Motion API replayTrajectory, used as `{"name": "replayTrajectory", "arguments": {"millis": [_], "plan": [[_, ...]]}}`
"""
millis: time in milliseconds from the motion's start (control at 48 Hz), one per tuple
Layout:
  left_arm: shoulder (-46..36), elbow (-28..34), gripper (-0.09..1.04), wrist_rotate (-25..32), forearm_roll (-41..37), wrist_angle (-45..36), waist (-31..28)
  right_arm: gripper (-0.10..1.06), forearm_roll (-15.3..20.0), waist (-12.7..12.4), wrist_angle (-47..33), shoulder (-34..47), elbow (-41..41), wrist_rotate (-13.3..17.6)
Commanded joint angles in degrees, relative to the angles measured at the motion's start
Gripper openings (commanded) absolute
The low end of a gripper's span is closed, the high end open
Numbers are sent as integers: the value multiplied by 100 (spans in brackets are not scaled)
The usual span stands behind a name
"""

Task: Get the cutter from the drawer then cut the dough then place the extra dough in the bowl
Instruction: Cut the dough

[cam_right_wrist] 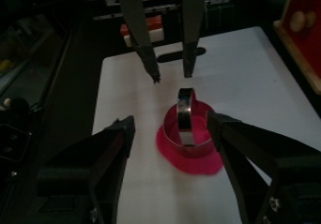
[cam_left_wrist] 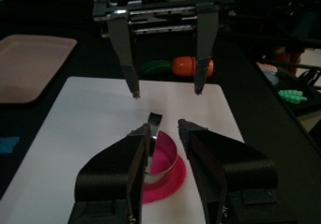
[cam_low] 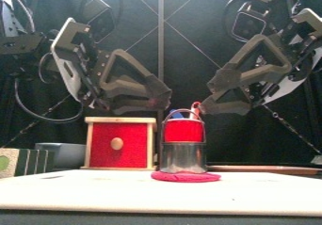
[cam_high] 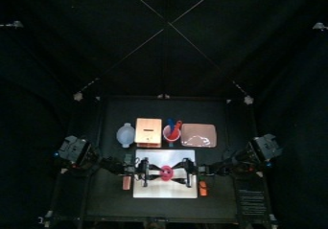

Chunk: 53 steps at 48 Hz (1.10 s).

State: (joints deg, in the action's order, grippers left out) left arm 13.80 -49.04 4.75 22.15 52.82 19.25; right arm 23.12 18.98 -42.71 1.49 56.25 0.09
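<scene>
Left hand (cam_left_wrist: pixel 167 132) part open, empty; its jaw hides much of the cutter (cam_right_wrist: pixel 186 115) on dough (cam_right_wrist: pixel 189 160) just ahead. Right hand (cam_right_wrist: pixel 174 121) wide open, empty, facing it.

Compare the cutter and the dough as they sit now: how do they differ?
The cutter stands upright with tall walls, while the dough lies flat as a thin disc. The cutter is shiny metal and the dough is pink-red. The dough is the wider of the two: its rim shows past the cutter's base on both sides. Both are round and both are on the white board, with the cutter standing on the dough.
</scene>
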Motion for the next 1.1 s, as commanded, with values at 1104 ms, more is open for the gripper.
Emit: {"name": "replayTrajectory", "arguments": {"millis": [1104], "plan": [[88,475,73,870,246,-1195,-272,93,-53,-343,510,343,-510,-53]]}}
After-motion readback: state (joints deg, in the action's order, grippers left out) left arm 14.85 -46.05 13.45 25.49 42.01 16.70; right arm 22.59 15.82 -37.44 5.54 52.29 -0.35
